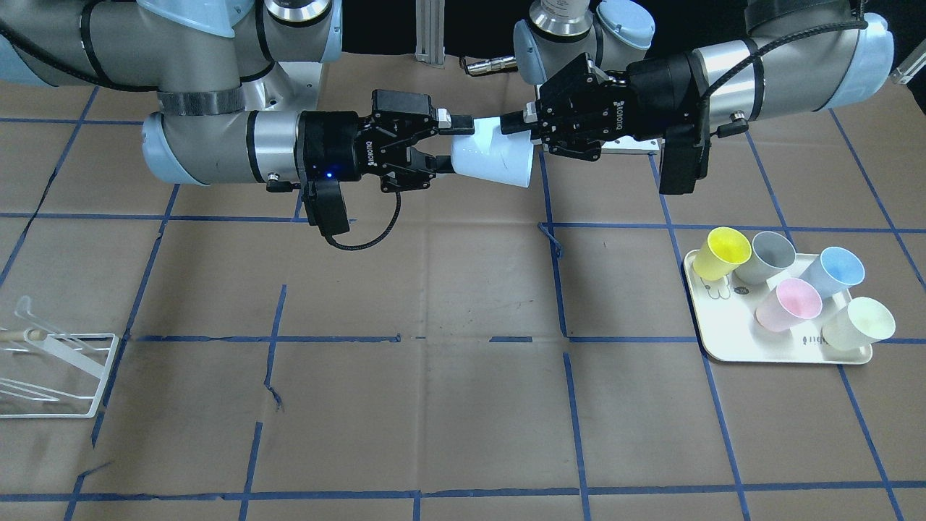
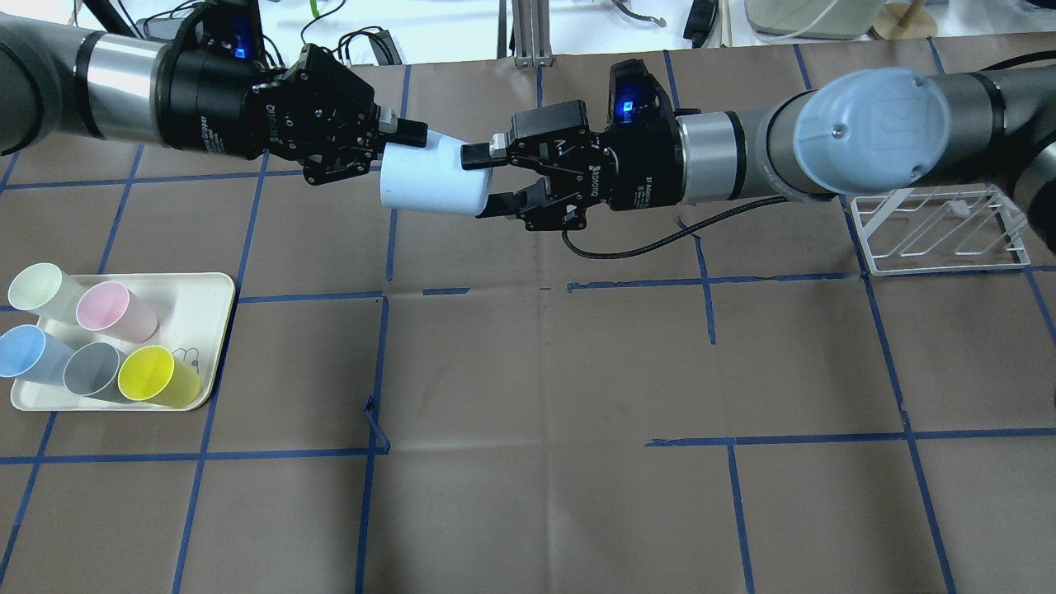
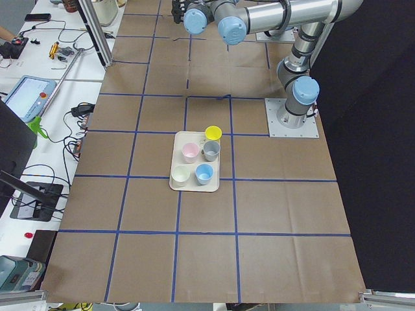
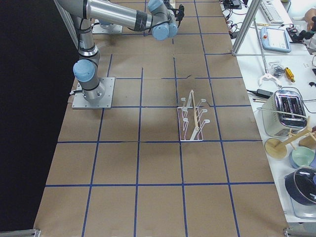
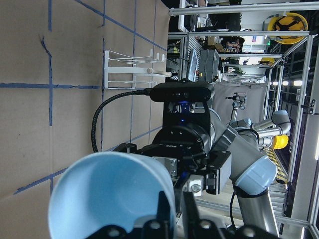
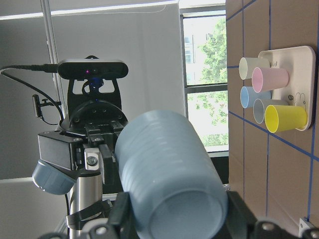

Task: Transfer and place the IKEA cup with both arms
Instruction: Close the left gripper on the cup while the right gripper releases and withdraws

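The IKEA cup point(image 2: 429, 177) is pale light blue and lies on its side in the air above the table's far half, between both arms. My left gripper point(image 2: 408, 139) is closing on the rim wall, one finger inside the mouth and one outside. The left wrist view shows the cup's mouth point(image 5: 109, 199) up close. My right gripper point(image 2: 485, 179) straddles the base end with its fingers against the cup's sides. The base point(image 6: 169, 169) shows in the right wrist view. In the front view the cup point(image 1: 495, 159) sits between the left gripper point(image 1: 515, 124) and the right gripper point(image 1: 447, 145).
A cream tray point(image 2: 206, 289) at the robot's left holds several cups: a light-blue twin point(image 2: 21, 351), a pink one point(image 2: 111, 309), a yellow one point(image 2: 157, 378), a grey one and a pale green one. A white wire rack point(image 2: 940, 231) stands at the robot's right.
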Robot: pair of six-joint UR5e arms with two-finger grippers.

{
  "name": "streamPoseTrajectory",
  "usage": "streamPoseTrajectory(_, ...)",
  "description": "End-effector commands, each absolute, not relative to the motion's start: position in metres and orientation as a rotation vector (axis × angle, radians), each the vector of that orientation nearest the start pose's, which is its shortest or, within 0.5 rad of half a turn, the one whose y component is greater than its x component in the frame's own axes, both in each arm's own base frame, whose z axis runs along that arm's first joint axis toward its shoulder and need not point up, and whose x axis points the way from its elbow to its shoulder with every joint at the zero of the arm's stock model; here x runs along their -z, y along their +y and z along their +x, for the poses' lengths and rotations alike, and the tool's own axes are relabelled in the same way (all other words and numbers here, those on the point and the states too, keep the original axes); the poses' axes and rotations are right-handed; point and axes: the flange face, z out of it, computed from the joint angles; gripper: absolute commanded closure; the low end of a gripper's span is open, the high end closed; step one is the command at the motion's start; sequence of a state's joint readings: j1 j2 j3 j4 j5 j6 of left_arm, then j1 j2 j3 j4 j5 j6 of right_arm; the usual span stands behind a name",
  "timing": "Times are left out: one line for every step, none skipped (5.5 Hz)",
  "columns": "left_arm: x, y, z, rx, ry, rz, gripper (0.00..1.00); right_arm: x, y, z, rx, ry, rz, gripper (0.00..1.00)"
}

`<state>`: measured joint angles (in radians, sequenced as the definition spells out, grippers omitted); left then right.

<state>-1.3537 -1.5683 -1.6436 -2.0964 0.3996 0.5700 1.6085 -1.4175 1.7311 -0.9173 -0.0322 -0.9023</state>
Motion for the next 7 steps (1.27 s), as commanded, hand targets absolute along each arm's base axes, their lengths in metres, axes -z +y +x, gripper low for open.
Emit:
streamPoseTrajectory(-0.475, -0.489, -0.123, 0.058, -1.900, 0.053, 1.00, -0.377, -0.483, 0.251, -0.097, 1.584, 0.011, 0.03)
streamPoseTrajectory(-0.475, -0.489, -0.122, 0.058, -1.900, 0.056, 0.99, -0.377, -0.484, 0.248, -0.105, 1.596, 0.003, 0.00)
streamPoseTrajectory(-0.477, -0.490, -0.122, 0.063, -1.900, 0.069, 0.99, -0.379, -0.487, 0.246, -0.094, 1.591, 0.007, 0.00)
streamPoseTrajectory(-0.478, -0.490, -0.122, 0.063, -1.901, 0.069, 0.99, -0.384, -0.494, 0.237, -0.119, 1.592, 0.062, 0.00)
streamPoseTrajectory(-0.478, -0.490, -0.121, 0.069, -1.916, 0.063, 0.99, -0.408, -0.516, 0.211, -0.118, 1.594, 0.134, 0.00)
streamPoseTrajectory(-0.478, -0.483, -0.118, 0.128, -2.008, 0.058, 0.99, -0.411, -0.526, 0.190, -0.079, 1.592, 0.158, 0.00)
streamPoseTrajectory(-0.483, -0.478, -0.112, 0.124, -2.158, -0.022, 0.99, -0.406, -0.531, 0.167, -0.075, 1.632, 0.153, 0.00)
